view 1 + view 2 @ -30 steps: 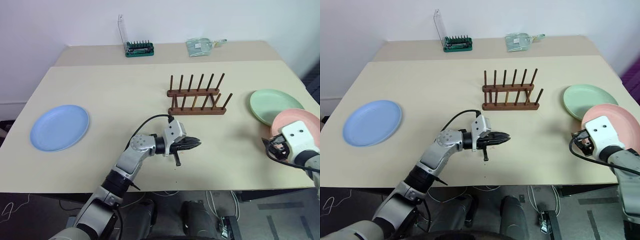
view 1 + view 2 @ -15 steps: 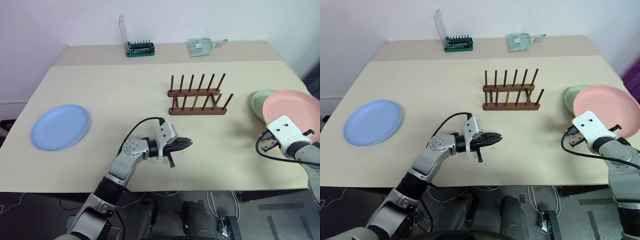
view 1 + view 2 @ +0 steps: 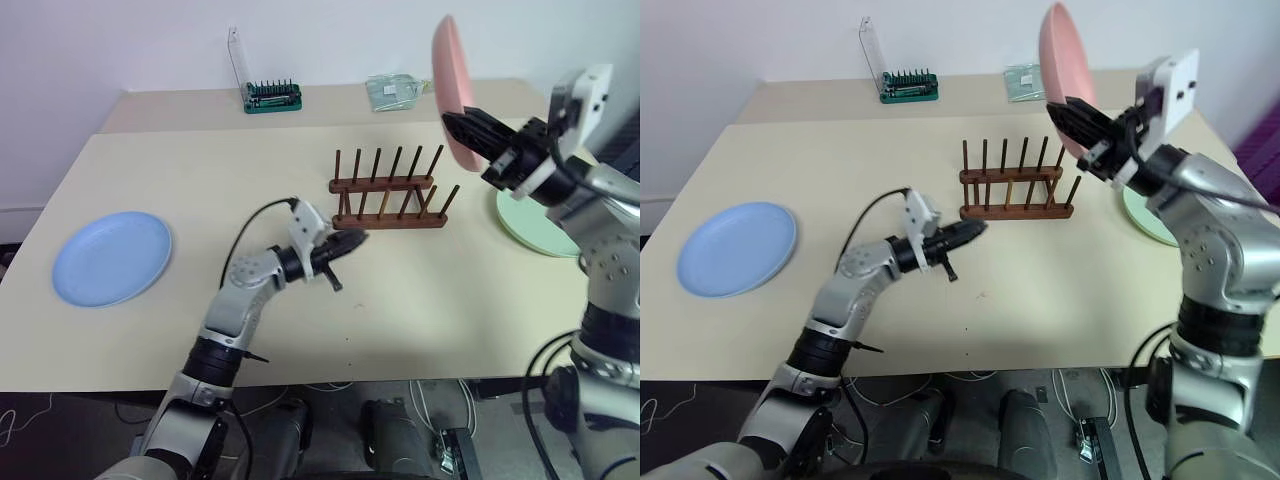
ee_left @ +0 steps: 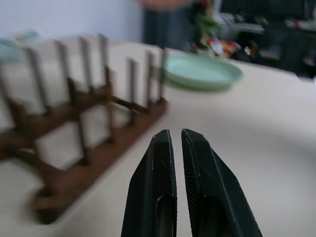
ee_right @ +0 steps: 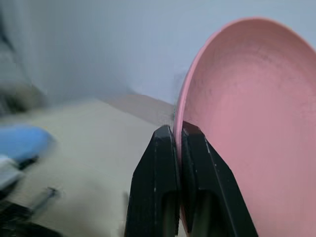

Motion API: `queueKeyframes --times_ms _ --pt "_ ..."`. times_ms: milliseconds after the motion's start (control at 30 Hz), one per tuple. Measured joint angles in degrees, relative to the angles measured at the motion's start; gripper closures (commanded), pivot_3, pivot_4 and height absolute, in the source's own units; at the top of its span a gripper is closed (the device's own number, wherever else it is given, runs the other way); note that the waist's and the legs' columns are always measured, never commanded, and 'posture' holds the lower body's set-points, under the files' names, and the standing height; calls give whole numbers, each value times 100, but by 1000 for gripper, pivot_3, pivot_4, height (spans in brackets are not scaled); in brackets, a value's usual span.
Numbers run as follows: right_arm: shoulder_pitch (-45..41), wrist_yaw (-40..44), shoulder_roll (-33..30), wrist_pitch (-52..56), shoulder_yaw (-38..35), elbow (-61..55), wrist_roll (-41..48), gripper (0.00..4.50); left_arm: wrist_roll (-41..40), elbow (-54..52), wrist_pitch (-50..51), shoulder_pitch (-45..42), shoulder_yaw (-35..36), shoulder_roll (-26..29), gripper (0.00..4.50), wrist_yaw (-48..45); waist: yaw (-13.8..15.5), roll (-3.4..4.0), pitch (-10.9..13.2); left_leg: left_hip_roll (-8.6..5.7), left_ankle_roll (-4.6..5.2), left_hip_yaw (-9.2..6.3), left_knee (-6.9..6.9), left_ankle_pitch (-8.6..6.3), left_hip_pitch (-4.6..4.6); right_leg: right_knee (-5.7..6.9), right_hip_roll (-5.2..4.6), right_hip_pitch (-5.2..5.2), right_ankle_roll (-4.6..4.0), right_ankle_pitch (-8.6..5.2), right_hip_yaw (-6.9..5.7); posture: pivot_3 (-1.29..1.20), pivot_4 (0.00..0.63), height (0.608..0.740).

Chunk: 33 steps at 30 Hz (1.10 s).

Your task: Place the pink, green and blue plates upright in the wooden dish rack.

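The left hand (image 3: pixel 350 240) hovers just over the worktop (image 3: pixel 200 170) with its 2 fingers (image 4: pixel 158 182) pressed together on nothing, tips aimed right, past the near side of the rack (image 3: pixel 388 190). The blue plate (image 3: pixel 110 256) lies flat well to this hand's left. The rack sits just beyond it, all pegs bare. The right hand (image 3: pixel 462 128) is raised above and to the right of the rack, fingers (image 5: pixel 163 182) clamped on the rim of the pink plate (image 3: pixel 450 85), which stands on edge in the air. The green plate (image 3: pixel 530 225) lies flat below this hand, to its right.
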Motion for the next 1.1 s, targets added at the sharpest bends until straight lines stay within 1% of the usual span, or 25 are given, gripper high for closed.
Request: queueKeyframes --times_ms 100,233,367,467,567,733,800,833,933,967,1000,1100 --pt "-382 68 75 258 -147 901 394 4445 -219 -423 255 13 205 160 4166 81 5 1 0 -3 0 -3 -7 0 0 1 -1 -1 -1 0 0 0 150 740" --pt "-616 100 84 553 -373 1709 799 4445 -297 -703 440 279 191 230 4166 196 -17 4 -1 -5 5 1 -16 -4 0 1 -4 -9 0 1 1 0 150 740" --pt "-816 28 90 660 -473 2140 928 4445 -300 -892 559 509 102 228 4166 285 -28 7 1 -3 3 0 -17 -3 0 7 -3 -14 -2 2 3 0 150 740" --pt "-850 -85 106 675 -477 2332 933 4445 -309 -991 617 525 83 237 4166 332 -17 8 0 -3 -1 0 -12 0 0 6 -3 -12 -3 3 3 0 150 740" --pt "-959 -230 129 713 -575 2765 969 4445 -310 -1057 671 538 50 239 4166 346 -18 8 0 -4 -2 2 -8 0 0 6 -2 -10 -4 3 4 0 150 740" --pt "-969 -122 116 643 -652 3012 974 4445 -312 -1066 699 538 -17 242 4166 345 -35 9 -1 -3 -2 1 -13 1 0 6 -1 -12 -4 3 4 0 150 740" --pt "-979 -89 114 639 -716 3125 985 3866 -313 -1066 711 537 -27 246 4166 344 -29 9 -1 -3 -2 1 -11 1 0 6 -1 -12 -4 4 4 0 150 740" --pt "-979 -92 106 634 -730 3188 973 3654 -313 -1066 727 538 -31 253 4166 342 -26 9 -1 -3 -2 1 -10 1 0 6 -1 -11 -4 4 4 0 150 740" --pt "-972 -151 105 505 -704 3258 786 2113 -313 -1066 765 538 -49 272 4166 325 -27 10 0 -3 -3 2 -10 1 0 6 -1 -11 -5 4 5 0 150 740" --pt "-966 -182 98 302 -637 3231 621 1572 -313 -1066 769 538 -58 278 4166 313 -29 10 0 -3 -3 2 -12 1 0 6 -1 -12 -5 4 5 0 150 740" --pt "-963 -201 95 178 -596 3210 509 1193 -313 -1066 769 538 -64 280 4166 310 -29 10 0 -3 -3 2 -13 1 0 6 -1 -13 -5 4 5 0 150 740" --pt "-869 -248 43 -402 -361 2980 11 1193 -324 -1066 772 538 -107 277 4166 297 -26 10 0 -3 -3 2 -13 1 0 6 -1 -13 -4 4 5 0 150 740"
